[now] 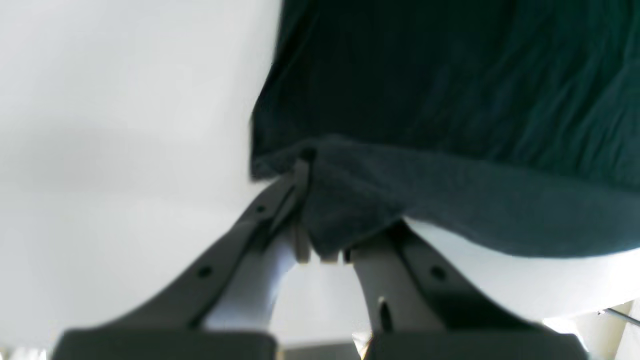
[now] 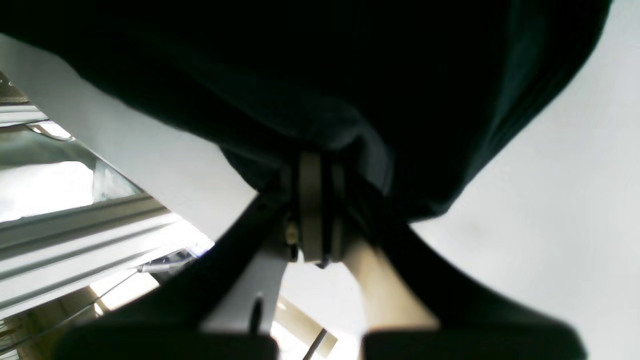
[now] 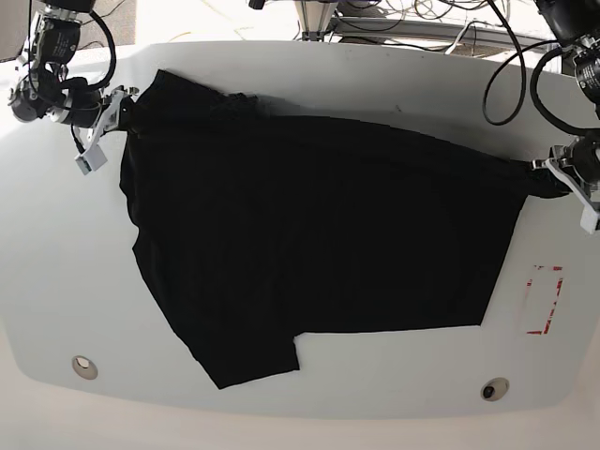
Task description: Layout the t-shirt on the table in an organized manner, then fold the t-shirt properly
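The t-shirt (image 3: 319,234) lies spread over most of the table (image 3: 56,281), reaching from the far left corner across to the right edge, with one sleeve trailing toward the near edge. It is not yet square: the far hem runs at a slant and the cloth bunches near the far left corner.

The right gripper (image 3: 120,105) is clamped on the shirt's corner at the far left; its wrist view shows the jaws pressed together with dark cloth folded between them (image 2: 312,200). The left gripper (image 3: 551,178) pinches a peak of cloth at the right edge, and its own view shows the fabric wadded between the closed jaws (image 1: 320,220).

The risks, as I judge them:
- Pulling the two corners apart too hard could drag the whole shirt off one edge (the glossy top probably gives little friction).
- A thin pinch may slip out of either jaw mid-pull, leaving that corner to collapse into a wrinkle.
- Uneven tension would skew the body further, so the later fold lines would land crooked.
- The near sleeve is free and could flip under the body.

The red mark (image 3: 544,300) and both metal fittings (image 3: 84,366) lie clear of the cloth.
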`<action>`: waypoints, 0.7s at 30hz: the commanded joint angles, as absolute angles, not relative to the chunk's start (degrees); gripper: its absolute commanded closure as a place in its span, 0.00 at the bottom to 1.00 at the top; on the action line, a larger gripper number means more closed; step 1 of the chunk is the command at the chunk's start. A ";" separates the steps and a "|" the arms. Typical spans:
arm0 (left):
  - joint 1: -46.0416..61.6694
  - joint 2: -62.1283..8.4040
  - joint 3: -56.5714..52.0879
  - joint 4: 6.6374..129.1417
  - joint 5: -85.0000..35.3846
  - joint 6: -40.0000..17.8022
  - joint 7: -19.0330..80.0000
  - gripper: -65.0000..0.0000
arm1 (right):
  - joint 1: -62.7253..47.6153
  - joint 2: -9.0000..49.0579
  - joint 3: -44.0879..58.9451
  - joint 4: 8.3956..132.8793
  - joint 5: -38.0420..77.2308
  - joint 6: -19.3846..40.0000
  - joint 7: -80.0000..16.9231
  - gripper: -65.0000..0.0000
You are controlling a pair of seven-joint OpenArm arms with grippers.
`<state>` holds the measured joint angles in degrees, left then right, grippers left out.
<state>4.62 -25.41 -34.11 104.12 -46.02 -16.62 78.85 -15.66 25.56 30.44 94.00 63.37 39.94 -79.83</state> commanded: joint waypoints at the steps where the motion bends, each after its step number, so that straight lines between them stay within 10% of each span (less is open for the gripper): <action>1: 2.59 -26.59 -32.40 101.58 -43.30 -16.66 78.11 0.99 | -13.14 26.86 30.99 94.64 64.57 40.00 -78.64 1.00; 21: -5.14 -26.59 -26.24 84.88 -40.31 -16.66 73.19 0.99 | -1.10 26.68 30.73 87.43 54.46 40.00 -78.55 0.99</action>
<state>-4.05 -25.26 -26.13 84.84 -39.86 -16.60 74.43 -2.94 25.23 30.33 86.52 55.22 39.94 -79.44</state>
